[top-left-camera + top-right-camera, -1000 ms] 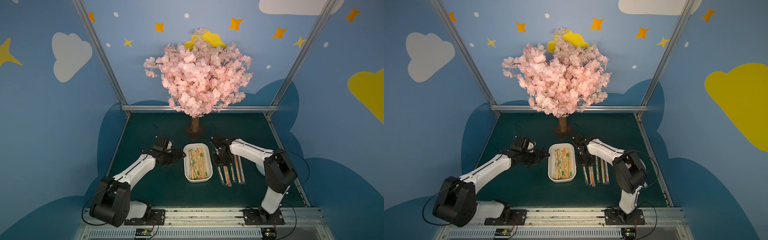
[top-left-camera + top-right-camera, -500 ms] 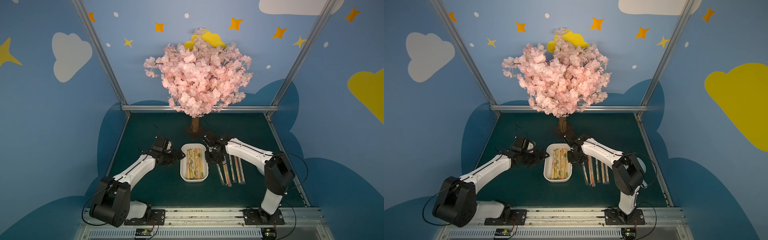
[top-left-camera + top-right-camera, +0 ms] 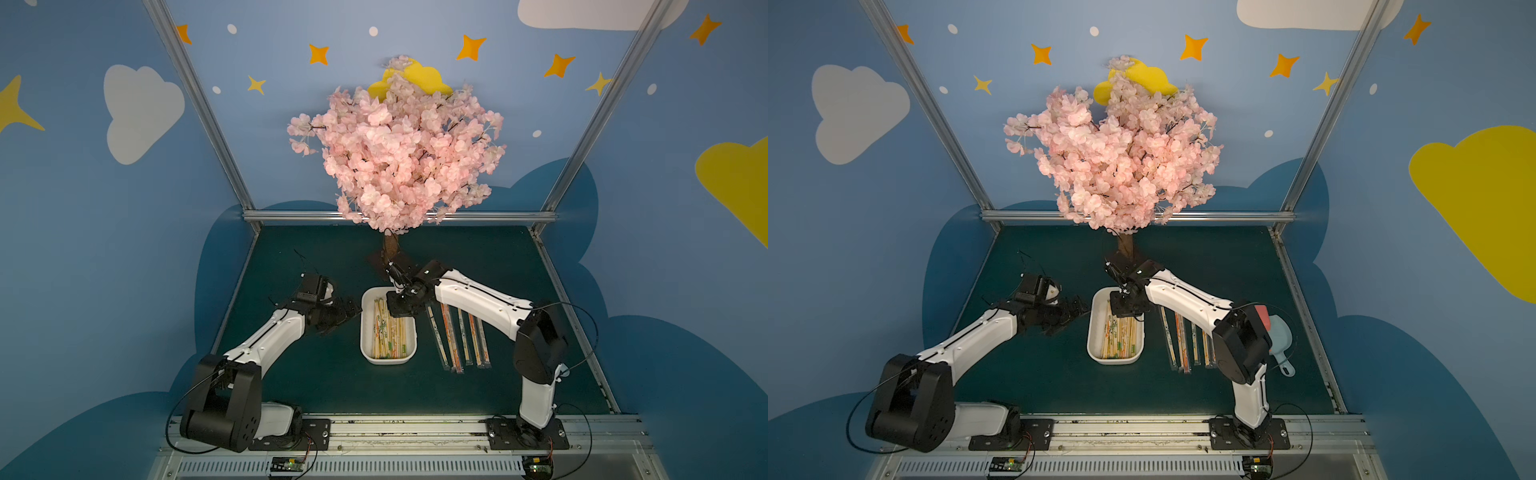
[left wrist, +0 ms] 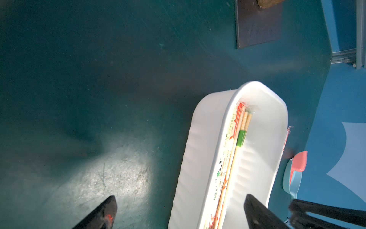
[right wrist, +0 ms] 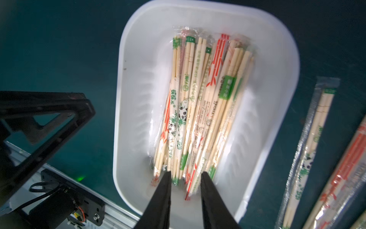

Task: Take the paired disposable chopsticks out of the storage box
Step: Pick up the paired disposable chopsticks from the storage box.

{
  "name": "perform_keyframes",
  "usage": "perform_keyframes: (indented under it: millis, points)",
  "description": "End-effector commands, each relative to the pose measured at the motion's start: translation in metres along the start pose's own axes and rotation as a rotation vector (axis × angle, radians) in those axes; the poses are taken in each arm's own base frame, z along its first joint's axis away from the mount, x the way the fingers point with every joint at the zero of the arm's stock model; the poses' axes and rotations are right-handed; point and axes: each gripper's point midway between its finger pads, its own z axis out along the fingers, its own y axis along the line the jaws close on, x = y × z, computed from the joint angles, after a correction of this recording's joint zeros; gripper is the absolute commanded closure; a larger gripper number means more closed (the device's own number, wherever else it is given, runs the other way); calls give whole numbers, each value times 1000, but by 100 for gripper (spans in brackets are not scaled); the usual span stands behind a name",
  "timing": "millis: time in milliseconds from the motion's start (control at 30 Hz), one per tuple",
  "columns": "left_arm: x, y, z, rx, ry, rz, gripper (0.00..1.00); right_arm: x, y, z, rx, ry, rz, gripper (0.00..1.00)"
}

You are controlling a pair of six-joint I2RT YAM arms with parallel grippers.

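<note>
1. The storage box (image 3: pixel 388 360) sits mid-table on the green mat (image 3: pixel 311 374), its long side running away from the robot. The paired disposable chopsticks (image 5: pixel 198 103) lie lengthwise inside it in a loose heap.
2. The right gripper (image 5: pixel 185 174) hangs over the box's far end, fingers pointing down into it, jaws parted by only a narrow gap.
3. The ends of a sleeved pair or two show in that gap. Whether the fingers touch them cannot be told, and nothing looks clamped.
4. The left gripper (image 4: pixel 179 196) hovers just beside the box's left wall. Its jaws are spread wide and empty, and in the left wrist view the box's left wall lies between the fingers.
5. A row of laid-out pairs (image 3: pixel 457 336) rests on the mat just right of the box, side by side and roughly parallel to it.
6. A light-blue scoop (image 3: pixel 1277 332) lies farther right, partly hidden by the right arm, and the blossom tree (image 3: pixel 399 153) stands behind the box.
</note>
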Motion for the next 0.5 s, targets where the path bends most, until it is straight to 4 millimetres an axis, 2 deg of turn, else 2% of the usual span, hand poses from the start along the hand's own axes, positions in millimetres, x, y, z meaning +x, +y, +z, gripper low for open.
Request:
perform_keyframes:
  millis: [0, 233, 467]
  points:
    - [4, 5, -1, 3, 9, 1, 0, 8, -7, 17, 59, 55, -10, 71]
    - [7, 6, -4, 13, 5, 1, 0, 18, -23, 36, 141, 96, -11, 72]
    - [8, 5, -4, 19, 13, 6, 0, 21, -28, 51, 167, 121, -10, 75]
